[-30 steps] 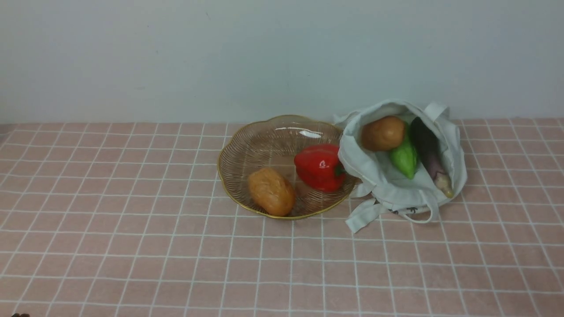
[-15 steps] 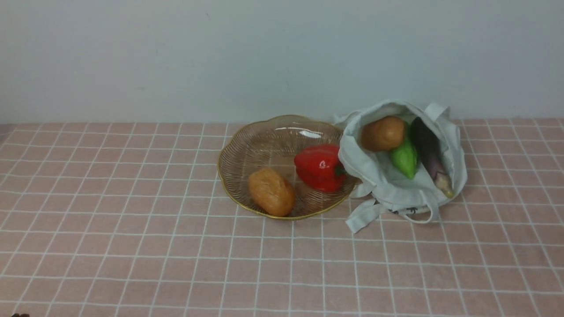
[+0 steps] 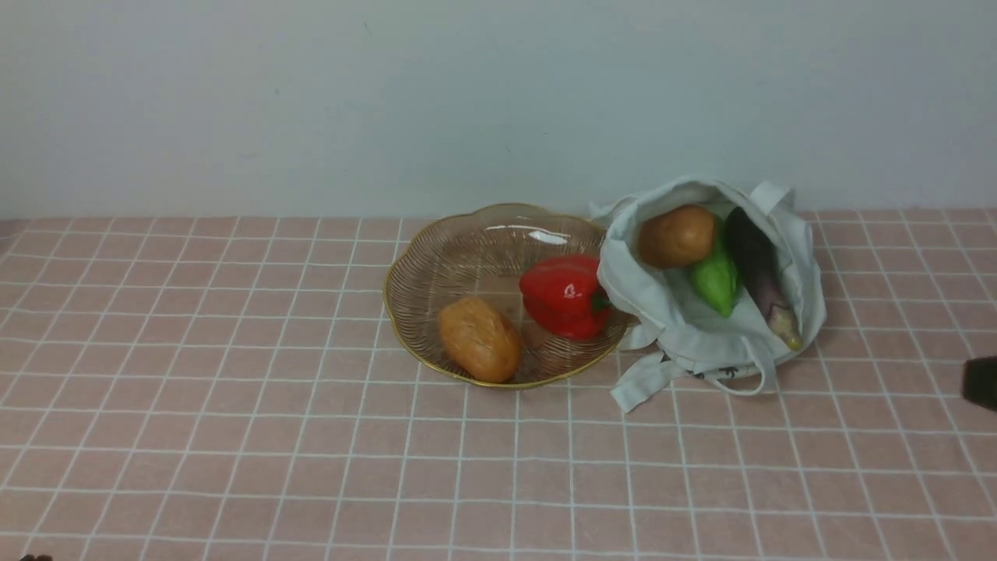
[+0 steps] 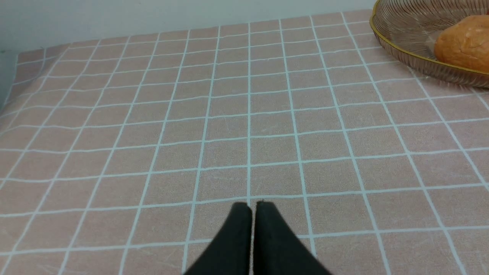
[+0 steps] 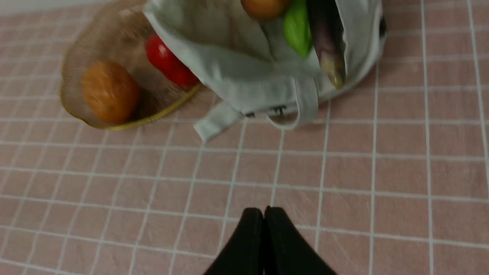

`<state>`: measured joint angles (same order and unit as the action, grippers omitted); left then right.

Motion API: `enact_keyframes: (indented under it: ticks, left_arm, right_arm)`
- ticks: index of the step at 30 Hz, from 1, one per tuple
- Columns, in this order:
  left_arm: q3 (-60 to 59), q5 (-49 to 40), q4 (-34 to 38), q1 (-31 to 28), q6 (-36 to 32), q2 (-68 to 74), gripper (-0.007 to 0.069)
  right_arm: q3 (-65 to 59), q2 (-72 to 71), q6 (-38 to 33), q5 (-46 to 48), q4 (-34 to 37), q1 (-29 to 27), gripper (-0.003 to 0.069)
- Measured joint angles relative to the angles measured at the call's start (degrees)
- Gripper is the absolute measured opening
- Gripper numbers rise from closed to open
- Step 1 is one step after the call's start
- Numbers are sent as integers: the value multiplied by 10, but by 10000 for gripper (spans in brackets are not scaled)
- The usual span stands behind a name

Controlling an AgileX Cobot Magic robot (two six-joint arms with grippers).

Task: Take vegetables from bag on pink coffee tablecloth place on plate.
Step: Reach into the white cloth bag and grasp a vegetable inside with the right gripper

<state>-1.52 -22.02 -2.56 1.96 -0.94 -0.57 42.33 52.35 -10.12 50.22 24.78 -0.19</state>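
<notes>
The off-white bag [image 3: 701, 335] lies open on the pink tablecloth [image 3: 234, 436], right of the gold-rimmed glass plate [image 3: 413, 257]. In the bag are a brown potato [image 3: 676, 236], a green pepper [image 3: 715, 282] and a purple eggplant [image 3: 757, 269]. On the plate are a second potato [image 3: 478, 340] and a red bell pepper [image 3: 562, 296]. My right gripper [image 5: 264, 209] is shut and empty, above the cloth in front of the bag [image 5: 244, 76]; its dark tip [image 3: 981, 382] shows at the right edge of the front view. My left gripper [image 4: 253, 204] is shut and empty over cloth left of the plate [image 4: 401, 49].
A pale wall [image 3: 498, 101] runs along the far edge of the cloth. The bag's strap handles [image 3: 642, 382] trail onto the cloth in front of it, close to the plate's rim. The cloth's left edge drops off in the left wrist view [image 4: 9, 95].
A dark part of my right gripper has come into the front view at the right edge. The vegetables, bag and plate have not moved.
</notes>
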Motion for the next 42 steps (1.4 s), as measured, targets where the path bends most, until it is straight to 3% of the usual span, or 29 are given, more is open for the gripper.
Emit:
enact_keyframes:
  ticks: [4, 10, 16, 17, 19, 25, 33, 42]
  left_arm:
    - [0, 0, 0, 0, 0, 0, -4]
    - [0, 0, 0, 0, 0, 0, -4]
    - [0, 0, 0, 0, 0, 0, -4]
    - [0, 0, 0, 0, 0, 0, -4]
    - [0, 0, 0, 0, 0, 0, -4]
    - [0, 0, 0, 0, 0, 0, -4]
    - [0, 0, 0, 0, 0, 0, -4]
    - [0, 0, 0, 0, 0, 0, -4]
  right_arm:
    - [22, 133, -37, -30, 36, 10, -6]
    - [77, 316, -83, -106, 54, 99, 64]
    - [194, 446, -85, -152, -18, 121, 226]
    - [194, 446, -85, -152, -18, 121, 226]
    - [246, 492, -85, -167, -57, 121, 316]
    - [308, 568, -73, -199, -171, 119, 416]
    - [315, 618, 15, -256, -253, 92, 427]
    - [316, 629, 69, -267, -261, 77, 427]
